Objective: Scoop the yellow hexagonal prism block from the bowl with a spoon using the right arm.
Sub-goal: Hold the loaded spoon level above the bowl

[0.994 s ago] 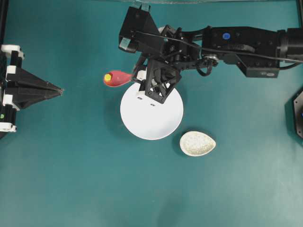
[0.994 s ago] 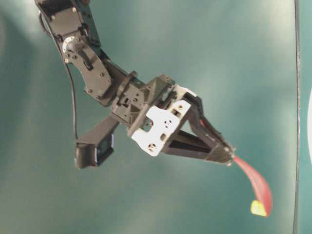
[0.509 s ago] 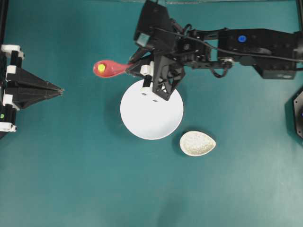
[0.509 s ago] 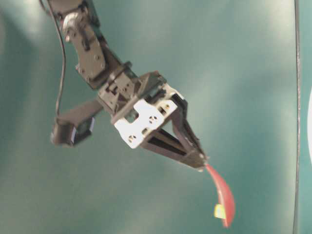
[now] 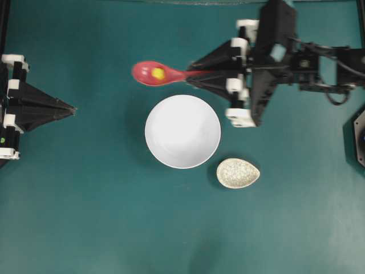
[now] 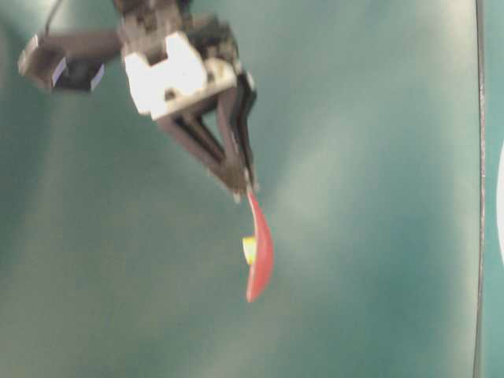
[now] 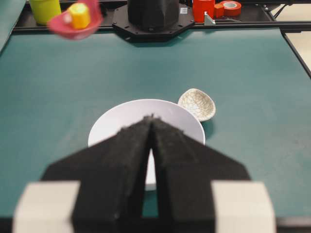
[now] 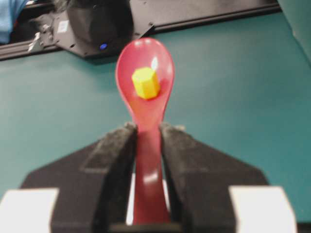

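Note:
My right gripper (image 5: 191,76) is shut on the handle of the pink-red spoon (image 5: 147,73) and holds it in the air beyond the far rim of the white bowl (image 5: 182,131). The yellow hexagonal prism block (image 5: 158,73) lies in the spoon's scoop. In the right wrist view the block (image 8: 146,83) sits mid-scoop and the spoon handle (image 8: 146,145) runs between the fingers. From table level the spoon (image 6: 260,260) hangs off the gripper tip (image 6: 240,189). The bowl holds nothing. My left gripper (image 5: 73,108) rests shut at the left, pointing at the bowl (image 7: 112,126).
A speckled cream spoon rest (image 5: 238,173) lies on the teal table to the right of the bowl's near side. In the left wrist view a green cup (image 7: 44,9) and red tape rolls (image 7: 231,7) stand along the table's far rail.
The right arm has drawn back to the right, off the bowl. The spoon with the block has swung along with it and now lies level beyond the bowl's far rim. The left arm has stayed still.

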You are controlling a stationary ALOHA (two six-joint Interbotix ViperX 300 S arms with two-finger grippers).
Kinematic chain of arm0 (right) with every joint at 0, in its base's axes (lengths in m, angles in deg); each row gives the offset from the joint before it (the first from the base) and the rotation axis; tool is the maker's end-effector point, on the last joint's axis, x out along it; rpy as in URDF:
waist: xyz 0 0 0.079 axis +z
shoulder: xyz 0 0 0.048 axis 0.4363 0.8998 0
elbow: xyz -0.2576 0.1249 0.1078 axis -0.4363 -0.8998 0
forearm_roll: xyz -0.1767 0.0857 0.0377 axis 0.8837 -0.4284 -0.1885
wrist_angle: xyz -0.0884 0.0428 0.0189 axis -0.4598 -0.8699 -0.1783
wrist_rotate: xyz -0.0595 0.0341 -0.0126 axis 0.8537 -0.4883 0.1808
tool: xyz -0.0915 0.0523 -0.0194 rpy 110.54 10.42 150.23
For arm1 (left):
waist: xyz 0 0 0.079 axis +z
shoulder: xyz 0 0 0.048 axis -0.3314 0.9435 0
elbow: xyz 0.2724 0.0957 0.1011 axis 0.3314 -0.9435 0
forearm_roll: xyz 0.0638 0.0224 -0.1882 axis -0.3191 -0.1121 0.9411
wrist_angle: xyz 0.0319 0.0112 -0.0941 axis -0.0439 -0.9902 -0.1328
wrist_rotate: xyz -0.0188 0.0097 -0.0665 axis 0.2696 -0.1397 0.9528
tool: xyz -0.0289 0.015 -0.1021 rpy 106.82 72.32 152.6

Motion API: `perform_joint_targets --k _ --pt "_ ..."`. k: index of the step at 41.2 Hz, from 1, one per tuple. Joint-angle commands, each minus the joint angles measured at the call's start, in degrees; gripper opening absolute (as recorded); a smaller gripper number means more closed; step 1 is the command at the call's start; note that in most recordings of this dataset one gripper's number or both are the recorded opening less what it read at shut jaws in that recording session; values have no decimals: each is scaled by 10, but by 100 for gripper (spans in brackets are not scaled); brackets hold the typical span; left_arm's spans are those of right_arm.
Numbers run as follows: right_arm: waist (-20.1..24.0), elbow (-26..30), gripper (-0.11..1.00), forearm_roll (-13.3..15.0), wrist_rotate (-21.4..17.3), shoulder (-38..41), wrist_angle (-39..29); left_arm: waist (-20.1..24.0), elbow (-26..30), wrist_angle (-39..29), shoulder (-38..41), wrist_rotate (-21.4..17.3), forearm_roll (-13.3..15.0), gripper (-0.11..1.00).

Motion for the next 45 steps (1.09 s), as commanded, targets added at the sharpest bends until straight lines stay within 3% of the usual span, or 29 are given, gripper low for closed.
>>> perform_joint_targets --k 1,24,45 --pt "5 -10 24 1 -2 -36 7 0 4 4 4 0 -2 1" --pt "25 -34 24 0 -3 -64 -42 -1 4 2 4 2 -2 1" --pt "33 -59 24 0 -3 -65 -37 0 5 2 3 4 -2 1"
